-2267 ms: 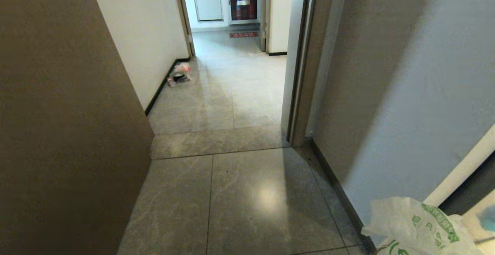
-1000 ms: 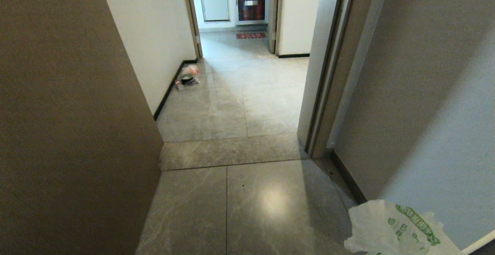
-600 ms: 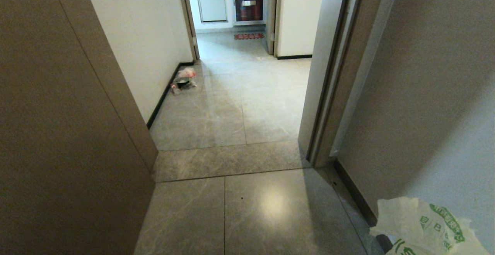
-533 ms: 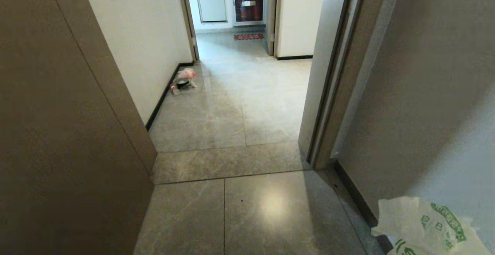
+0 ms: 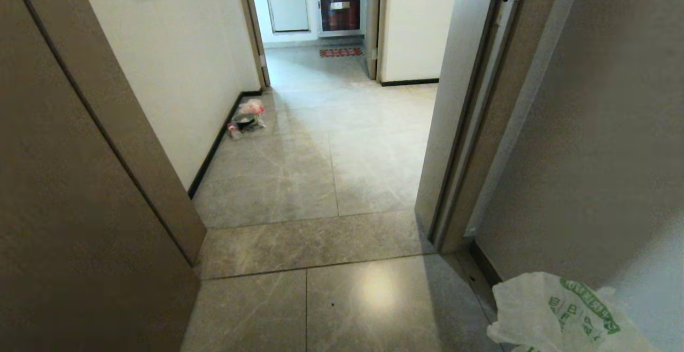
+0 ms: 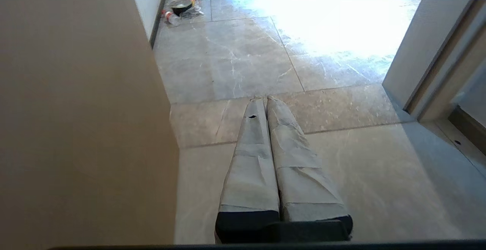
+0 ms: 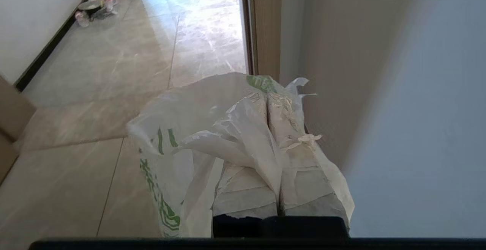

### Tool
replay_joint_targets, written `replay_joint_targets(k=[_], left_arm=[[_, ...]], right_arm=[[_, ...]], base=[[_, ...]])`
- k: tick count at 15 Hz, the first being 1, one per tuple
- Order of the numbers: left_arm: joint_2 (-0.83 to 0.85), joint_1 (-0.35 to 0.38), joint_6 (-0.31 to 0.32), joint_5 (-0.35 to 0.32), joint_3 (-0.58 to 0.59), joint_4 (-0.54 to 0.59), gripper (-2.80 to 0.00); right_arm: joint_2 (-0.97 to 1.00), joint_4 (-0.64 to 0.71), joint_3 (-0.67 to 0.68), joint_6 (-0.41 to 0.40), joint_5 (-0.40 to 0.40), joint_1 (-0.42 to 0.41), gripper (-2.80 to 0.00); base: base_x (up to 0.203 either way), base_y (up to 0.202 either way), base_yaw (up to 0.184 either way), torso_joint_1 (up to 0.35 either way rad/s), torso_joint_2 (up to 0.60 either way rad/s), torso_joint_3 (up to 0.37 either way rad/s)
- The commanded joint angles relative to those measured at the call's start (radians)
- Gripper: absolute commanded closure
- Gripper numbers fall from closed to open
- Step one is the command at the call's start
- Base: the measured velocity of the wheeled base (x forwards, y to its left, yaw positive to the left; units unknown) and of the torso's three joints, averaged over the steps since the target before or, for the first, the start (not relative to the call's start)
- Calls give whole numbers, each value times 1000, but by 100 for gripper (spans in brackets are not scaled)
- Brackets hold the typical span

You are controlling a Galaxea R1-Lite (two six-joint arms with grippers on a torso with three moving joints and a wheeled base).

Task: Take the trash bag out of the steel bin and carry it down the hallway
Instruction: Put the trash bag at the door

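The right gripper (image 7: 267, 98) has its taped fingers clenched on the trash bag (image 7: 197, 143), the white-and-green plastic draped over them, low at the near right of the head view beside the grey wall (image 5: 598, 143). The left gripper (image 6: 262, 100) is pressed together, empty, pointing ahead over the hallway floor (image 5: 320, 170). Far off on the left, a red-and-clear bag (image 5: 246, 117) with clutter sits against the baseboard (image 5: 214, 149).
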Motion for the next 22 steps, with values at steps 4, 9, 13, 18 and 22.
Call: replay_joint_targets(k=[4, 9, 13, 18, 22], left_arm=[[0, 0, 0, -1, 0, 0, 0], [0, 0, -2, 0, 0, 0, 0], [0, 0, -3, 0, 2, -3, 0], [0, 0, -2, 0, 2, -3, 0], [0, 0, -2, 0, 2, -3, 0]], right_arm=[[0, 0, 2, 1, 0, 1, 0], [0, 0, 2, -1, 0, -1, 0], [0, 0, 2, -1, 0, 1, 0], [1, 0, 2, -1, 0, 0, 0], [0, 0, 2, 0, 0, -1, 0]], base=[[184, 0, -1, 2, 2, 2], [184, 0, -4, 3, 2, 2], [185, 0, -4, 2, 2, 4], [93, 0, -2, 0, 4, 0], [3, 17, -138, 4, 4, 3]])
